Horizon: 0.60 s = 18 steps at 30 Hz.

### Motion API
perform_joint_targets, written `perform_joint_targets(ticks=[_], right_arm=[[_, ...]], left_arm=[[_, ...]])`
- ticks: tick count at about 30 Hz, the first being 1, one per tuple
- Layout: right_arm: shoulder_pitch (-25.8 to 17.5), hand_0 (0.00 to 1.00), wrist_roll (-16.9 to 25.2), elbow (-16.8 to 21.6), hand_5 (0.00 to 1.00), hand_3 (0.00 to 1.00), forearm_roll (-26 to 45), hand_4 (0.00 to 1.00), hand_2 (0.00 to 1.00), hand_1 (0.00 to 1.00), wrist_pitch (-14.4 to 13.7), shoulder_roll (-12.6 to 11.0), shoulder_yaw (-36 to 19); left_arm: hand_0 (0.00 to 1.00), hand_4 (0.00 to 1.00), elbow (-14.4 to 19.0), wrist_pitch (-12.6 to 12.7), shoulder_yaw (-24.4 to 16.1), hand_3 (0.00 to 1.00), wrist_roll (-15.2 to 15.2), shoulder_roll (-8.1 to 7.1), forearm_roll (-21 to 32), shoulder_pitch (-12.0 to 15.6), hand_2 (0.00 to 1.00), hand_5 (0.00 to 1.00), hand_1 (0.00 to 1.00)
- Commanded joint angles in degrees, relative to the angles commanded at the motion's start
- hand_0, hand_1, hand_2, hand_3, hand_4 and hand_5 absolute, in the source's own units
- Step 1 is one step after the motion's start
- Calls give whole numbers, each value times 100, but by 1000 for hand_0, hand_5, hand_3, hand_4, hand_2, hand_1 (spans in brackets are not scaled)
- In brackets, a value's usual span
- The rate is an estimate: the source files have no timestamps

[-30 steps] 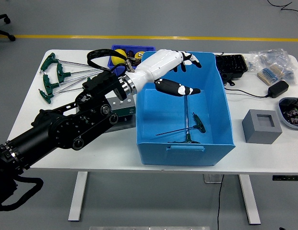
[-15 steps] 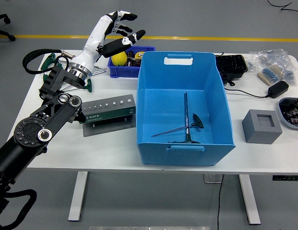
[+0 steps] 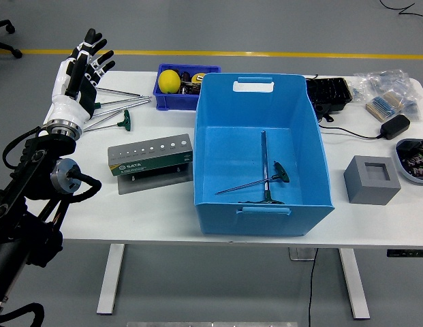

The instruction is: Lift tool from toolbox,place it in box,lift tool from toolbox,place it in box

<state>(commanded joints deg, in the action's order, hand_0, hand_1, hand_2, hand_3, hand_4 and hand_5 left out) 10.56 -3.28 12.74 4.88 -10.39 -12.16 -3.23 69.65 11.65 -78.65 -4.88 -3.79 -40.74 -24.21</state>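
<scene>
Since the earlier frame, left hand (image 3: 80, 68) swung from above the small blue bin (image 3: 187, 87) out to the table's far-left corner, over the T-handle hex keys (image 3: 112, 112). Fingers spread, holding nothing. Two T-handle keys already lie in the big blue box (image 3: 262, 153), crossed on its floor near the front wall. Green tool holder (image 3: 150, 155) sits left of the box. Right hand not visible. For the next pick: probably lower onto one green handle, wrap fingers around that handle only, lift straight so the neighbouring shafts don't snag.
</scene>
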Motion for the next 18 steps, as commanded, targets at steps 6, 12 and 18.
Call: perform_joint_targets(ticks=[6, 12, 18], right_arm=[[-8, 721, -10, 2, 725, 584, -26, 820, 731, 689, -2, 15, -4], [-24, 722, 16, -1, 725, 584, 69, 820, 731, 690, -9, 34, 37], [-14, 722, 12, -2, 724, 584, 78, 820, 731, 690, -5, 32, 60]], left_arm=[[763, 910, -42, -719, -340, 774, 601, -5, -105, 302, 844, 774, 717], [762, 931, -42, -1472, -583, 762, 967, -198, -423, 659, 821, 850, 716], [762, 934, -116, -1946, -1130, 753, 1176, -117, -1322, 868, 808, 869, 713]])
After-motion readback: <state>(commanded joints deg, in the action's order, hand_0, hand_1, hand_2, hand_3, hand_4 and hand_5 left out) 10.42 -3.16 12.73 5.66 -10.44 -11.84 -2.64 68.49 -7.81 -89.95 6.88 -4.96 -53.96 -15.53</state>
